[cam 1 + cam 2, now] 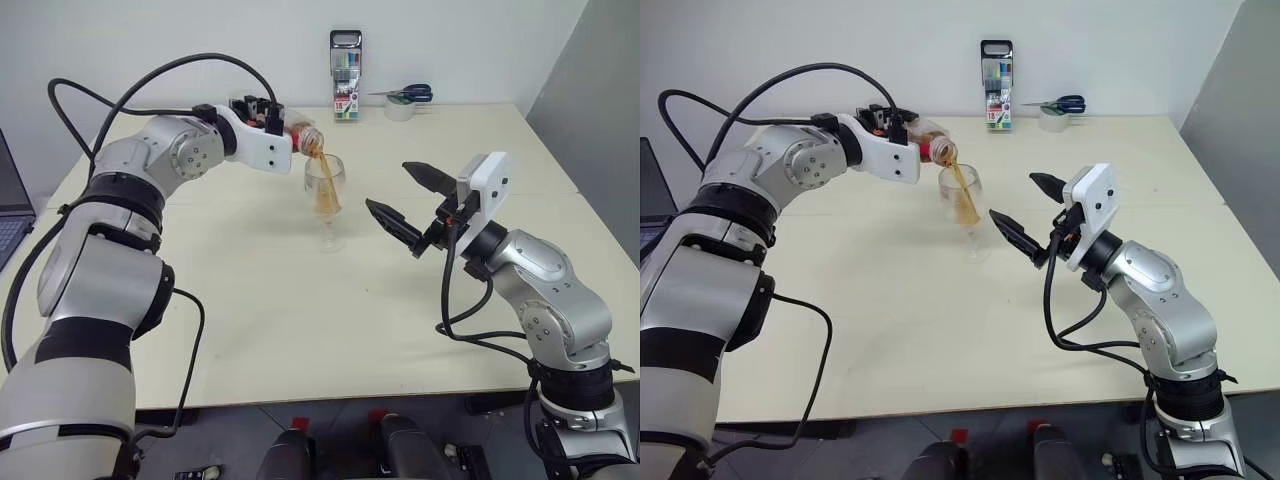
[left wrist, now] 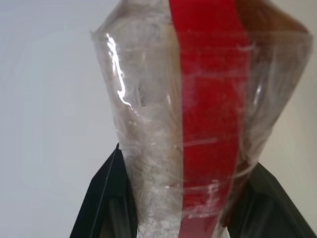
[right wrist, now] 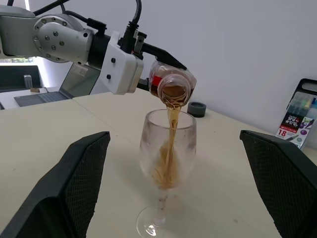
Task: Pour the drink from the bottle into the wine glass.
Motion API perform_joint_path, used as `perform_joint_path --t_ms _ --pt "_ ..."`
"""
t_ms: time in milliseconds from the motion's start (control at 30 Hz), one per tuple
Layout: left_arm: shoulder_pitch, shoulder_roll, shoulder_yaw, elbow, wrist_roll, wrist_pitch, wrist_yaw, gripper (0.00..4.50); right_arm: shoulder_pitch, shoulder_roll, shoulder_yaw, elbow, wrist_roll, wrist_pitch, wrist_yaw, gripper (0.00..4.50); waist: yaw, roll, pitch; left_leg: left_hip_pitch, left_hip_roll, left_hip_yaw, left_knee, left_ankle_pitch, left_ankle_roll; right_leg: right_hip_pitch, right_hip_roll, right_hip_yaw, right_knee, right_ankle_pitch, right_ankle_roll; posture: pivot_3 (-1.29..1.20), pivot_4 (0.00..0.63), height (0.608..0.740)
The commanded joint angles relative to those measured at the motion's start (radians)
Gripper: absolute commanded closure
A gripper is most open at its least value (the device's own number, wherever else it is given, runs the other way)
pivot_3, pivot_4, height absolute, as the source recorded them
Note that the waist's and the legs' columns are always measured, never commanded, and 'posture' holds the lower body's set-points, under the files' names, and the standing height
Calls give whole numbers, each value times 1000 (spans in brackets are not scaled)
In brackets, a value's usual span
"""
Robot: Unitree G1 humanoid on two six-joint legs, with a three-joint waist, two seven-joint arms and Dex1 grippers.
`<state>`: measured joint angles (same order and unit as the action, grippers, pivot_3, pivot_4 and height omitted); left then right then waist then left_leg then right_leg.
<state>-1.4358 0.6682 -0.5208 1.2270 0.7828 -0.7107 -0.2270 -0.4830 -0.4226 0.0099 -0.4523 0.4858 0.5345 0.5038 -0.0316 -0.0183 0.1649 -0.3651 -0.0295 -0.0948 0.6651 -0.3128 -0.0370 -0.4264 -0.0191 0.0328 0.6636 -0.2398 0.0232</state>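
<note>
The bottle [image 1: 300,133] is sitting in my left gripper [image 1: 262,112], tipped over on its side with its open mouth angled down above the wine glass [image 1: 325,195]. My left gripper is clamping its two black fingers [image 2: 106,198] on the bottle's clear sides; through the left wrist camera I am seeing them pressed against the plastic on either side, with a red band of label running up between them. The drink [image 3: 170,148] is falling from the mouth in a thin reddish-brown stream into the bowl of the glass and gathering at the bottom. The glass is standing upright on the pale table [image 1: 300,330], near the middle, directly under the bottle's mouth and not touching it.

My right gripper [image 1: 405,200] is hovering just to the right of the glass, pointing toward it, jaws spread wide and holding nothing. Through the right wrist camera I am watching the glass framed between the two parted fingers [image 3: 74,183], clear of both.

At the back edge of the table a marker pack [image 1: 346,75] is standing upright, and a roll of tape [image 1: 401,108] with scissors [image 1: 412,93] lying on top is sitting to its right. A small dark cap [image 3: 196,109] is lying on the table behind the glass.
</note>
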Motion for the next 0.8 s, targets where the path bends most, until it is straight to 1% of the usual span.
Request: perform_joint_path --t_ms 33,800 --pt "-58 26 -2 -13 7 -11 30 2784 -16 -1 -24 -15 0 -29 6 0 0 0 0 0 0 0 0 0 0 0 0 0 0 0 0 0 150 740" --pt "-107 33 -51 2 85 -19 92 2784 -10 12 -14 -13 -7 -46 2 0 0 0 0 0 -2 1 0 0 0 0 0 0 1 0 0 0 150 740"
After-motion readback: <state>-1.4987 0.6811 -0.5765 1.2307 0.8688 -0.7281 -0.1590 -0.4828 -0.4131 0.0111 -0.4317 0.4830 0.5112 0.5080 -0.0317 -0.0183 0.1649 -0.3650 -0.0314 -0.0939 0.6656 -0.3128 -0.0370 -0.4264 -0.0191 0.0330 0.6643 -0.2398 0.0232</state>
